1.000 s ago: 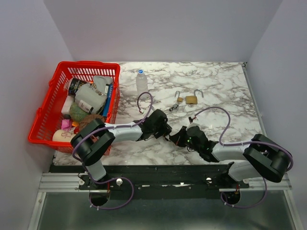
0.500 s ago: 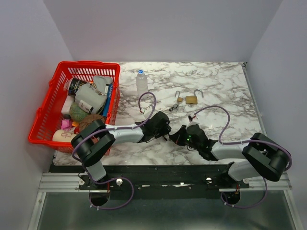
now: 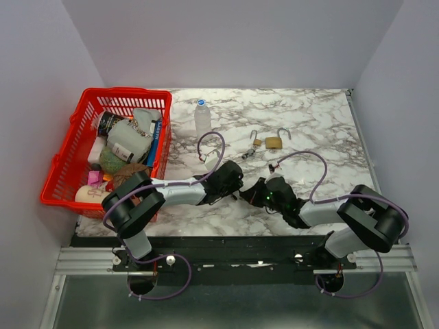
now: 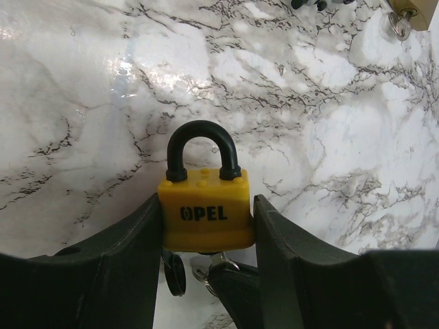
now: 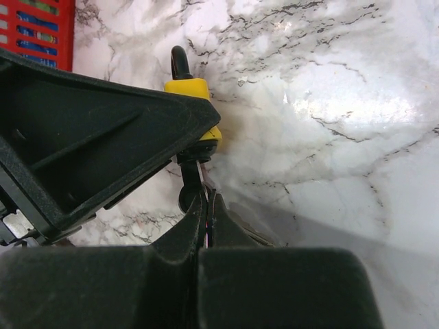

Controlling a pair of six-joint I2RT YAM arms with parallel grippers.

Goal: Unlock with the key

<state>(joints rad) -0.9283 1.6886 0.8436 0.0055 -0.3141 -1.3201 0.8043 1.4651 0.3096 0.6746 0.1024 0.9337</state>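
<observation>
Sitting clamped between left jaws: yellow padlock [image 4: 206, 212]; right jaws pinch key [image 5: 201, 171].

Yellow padlock [image 4: 206, 216] right in front of you: black shackle, black OPEL lettering across the body. Your left tool [image 4: 206, 225] shows matte black on either side of it, and your right tool [image 5: 204, 205] is the same black. There's a silver key [image 4: 203, 272] underneath and a black-headed key [image 4: 175, 275] alongside. The worktop [image 4: 322, 137] is white marble with grey and black veins all over. From above, the basket [image 3: 65, 154] is bright red and the brass padlock [image 3: 274, 142] dull gold. The bottle [image 3: 202, 118] is clear with a blue cap, the cables [image 3: 302, 153] purple, the walls [image 3: 206, 41] pale lilac-grey.
</observation>
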